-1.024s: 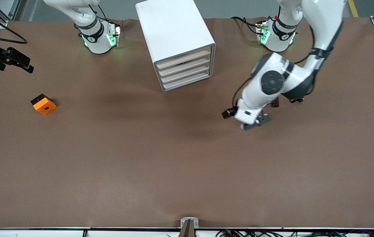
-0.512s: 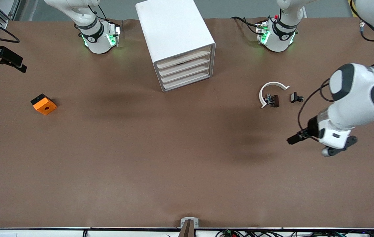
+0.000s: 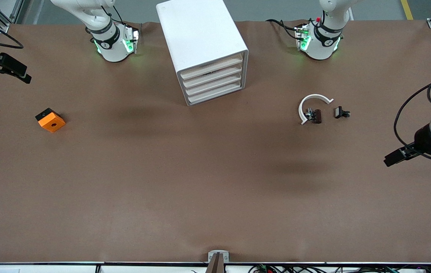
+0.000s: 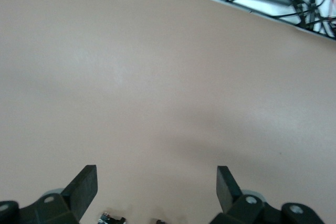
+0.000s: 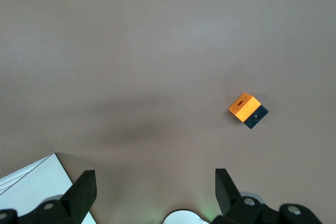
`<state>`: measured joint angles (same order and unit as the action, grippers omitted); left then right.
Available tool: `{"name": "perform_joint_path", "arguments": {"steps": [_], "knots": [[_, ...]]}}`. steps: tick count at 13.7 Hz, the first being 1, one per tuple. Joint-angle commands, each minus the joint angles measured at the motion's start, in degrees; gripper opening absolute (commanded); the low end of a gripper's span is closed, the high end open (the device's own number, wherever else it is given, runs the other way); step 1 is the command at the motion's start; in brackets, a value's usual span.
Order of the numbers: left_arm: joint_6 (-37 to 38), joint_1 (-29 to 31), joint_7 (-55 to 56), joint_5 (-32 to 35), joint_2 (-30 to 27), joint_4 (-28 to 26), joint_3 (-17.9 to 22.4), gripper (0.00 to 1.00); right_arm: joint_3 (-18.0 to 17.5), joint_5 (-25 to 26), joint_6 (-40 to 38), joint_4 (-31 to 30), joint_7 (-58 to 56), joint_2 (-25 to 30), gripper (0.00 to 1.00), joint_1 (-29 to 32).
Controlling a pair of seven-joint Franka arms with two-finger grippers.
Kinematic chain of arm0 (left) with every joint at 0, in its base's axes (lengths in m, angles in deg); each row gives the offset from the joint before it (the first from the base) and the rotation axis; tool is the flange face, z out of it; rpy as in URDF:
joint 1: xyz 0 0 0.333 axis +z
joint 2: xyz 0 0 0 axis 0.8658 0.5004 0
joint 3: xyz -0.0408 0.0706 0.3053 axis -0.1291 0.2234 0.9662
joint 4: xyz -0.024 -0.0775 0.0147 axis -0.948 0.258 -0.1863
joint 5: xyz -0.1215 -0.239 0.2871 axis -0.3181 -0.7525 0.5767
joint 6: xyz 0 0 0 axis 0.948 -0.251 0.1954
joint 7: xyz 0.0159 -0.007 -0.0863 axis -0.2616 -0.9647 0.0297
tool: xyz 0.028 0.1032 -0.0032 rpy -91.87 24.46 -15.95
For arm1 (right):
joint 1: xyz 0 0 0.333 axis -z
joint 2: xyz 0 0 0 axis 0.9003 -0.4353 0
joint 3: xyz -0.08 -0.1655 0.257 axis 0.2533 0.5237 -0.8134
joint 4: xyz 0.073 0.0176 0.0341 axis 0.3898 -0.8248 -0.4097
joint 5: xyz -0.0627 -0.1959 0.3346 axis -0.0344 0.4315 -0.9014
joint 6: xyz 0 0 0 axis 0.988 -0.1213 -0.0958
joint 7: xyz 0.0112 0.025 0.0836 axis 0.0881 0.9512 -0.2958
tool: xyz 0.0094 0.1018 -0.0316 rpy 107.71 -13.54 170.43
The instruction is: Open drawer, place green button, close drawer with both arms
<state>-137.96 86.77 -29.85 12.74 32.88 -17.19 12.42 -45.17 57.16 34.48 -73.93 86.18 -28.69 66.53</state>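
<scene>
A tall white cabinet (image 3: 200, 38) stands at the top middle of the front view, between the two arm bases. Its four pale fronts face the camera, and every drawer (image 3: 212, 66) sits pushed in flush. The button does not show in any view, so its place cannot be told

Toward the left arm's end, in the middle band of the frame, a white curved ring (image 3: 312, 103) lies on the brown surface (image 3: 215, 182). A small black-brown piece (image 3: 316, 116) touches the ring at its open side, and a second small black piece (image 3: 341, 112) lies just beside them. At the right arm's end, an orange square block (image 3: 50, 120) with a hole in its top face lies alone, well apart from the cabinet

The left gripper (image 4: 157, 174) hangs over the surface at the left arm's end of the frame – its jaws are spread wide with nothing between them. The right gripper (image 5: 155, 177) is up at the right arm's end, with the orange block and a corner of the cabinet in its wrist view – its jaws are likewise spread and hold nothing
</scene>
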Motion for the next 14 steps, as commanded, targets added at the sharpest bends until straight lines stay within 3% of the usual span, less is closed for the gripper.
{"name": "perform_joint_path", "arguments": {"steps": [1, 3, 8, 11, 14], "knots": [[6.11, 0.45, -5.92, 0.05, -5.0, -0.2, -0.72, 1.0, -0.83, 0.24, -0.28, 0.81, -0.29, -0.03, 1.0, 0.74], [7.53, -1.29, -7.78, -2.66, -9.65, -0.63, 2.24, 1.0, -0.74, 0.24, -0.28, 0.81, -0.29, -0.12, 1.0, 0.74], [11.75, -24.39, -12.86, -10.66, -17.82, -5.45, 27.71, 1.0, -0.74, 0.33, -0.28, 0.89, -0.38, -0.03, 1.0, 0.74], [11.75, -25.04, -14.73, -12.17, -21.79, -10.03, 28.9, 1.0, -0.74, 0.33, -0.28, 0.89, -0.38, -0.03, 1.0, 0.74], [11.84, -24.77, -14.73, -12.26, -21.97, -10.92, 28.72, 1.0, -0.74, 0.33, -0.19, 0.89, -0.38, -0.03, 1.0, 0.74]]}}
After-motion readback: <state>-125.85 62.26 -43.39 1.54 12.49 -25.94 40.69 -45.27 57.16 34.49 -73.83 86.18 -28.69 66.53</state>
